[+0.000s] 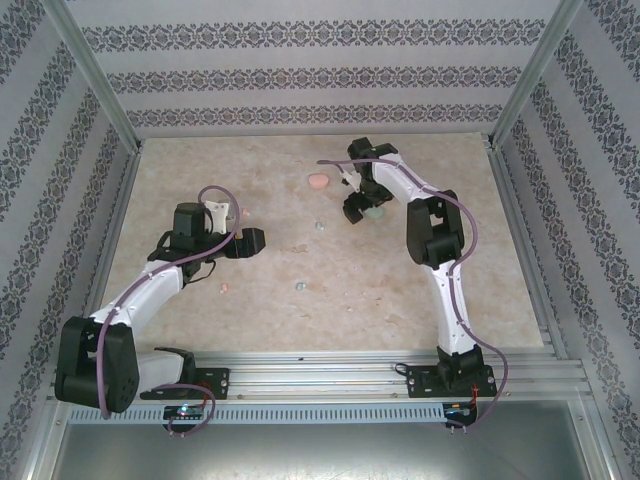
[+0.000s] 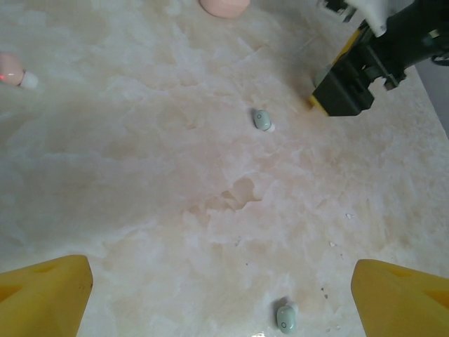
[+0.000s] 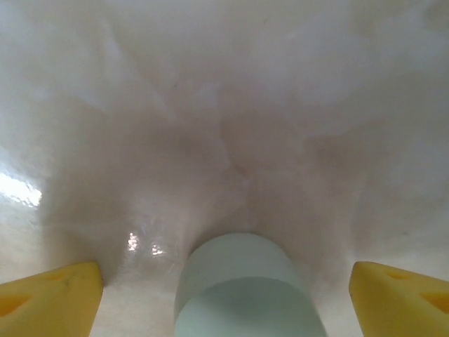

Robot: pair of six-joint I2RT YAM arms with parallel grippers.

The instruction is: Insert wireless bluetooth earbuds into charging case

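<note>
The right pincer [image 3: 224, 298] is spread wide. The mint case [image 3: 245, 281] sits between its two yellow fingertips [image 3: 49, 298], with a gap of bare table on each side, so nothing is pinched. The left pincer [image 2: 224, 305] is also spread and empty. It hangs over the table [image 1: 450, 300] well to the left-arm side of the mint case.

One mint earbud [image 2: 285, 317] lies just ahead of the left fingertips. A second mint earbud [image 2: 263, 119] lies nearer the mint case, just short of it. A pink earbud [image 2: 10, 69] and the pink case [image 2: 224, 5] sit farther from the mint case, toward the table's far edge.

My reading is that this is the approach step: the right arm is set to steady the mint case and the left is lining up on a bud. Next, the right fingers need to close evenly on the case's sides, and the left needs to descend centred over that tiny bud.

The right wrist view shows the gaps around the case, though not whether its lid is open. The left wrist view shows the buds clearly. From the top they are mere specks, but that view shows both arms at once.
</note>
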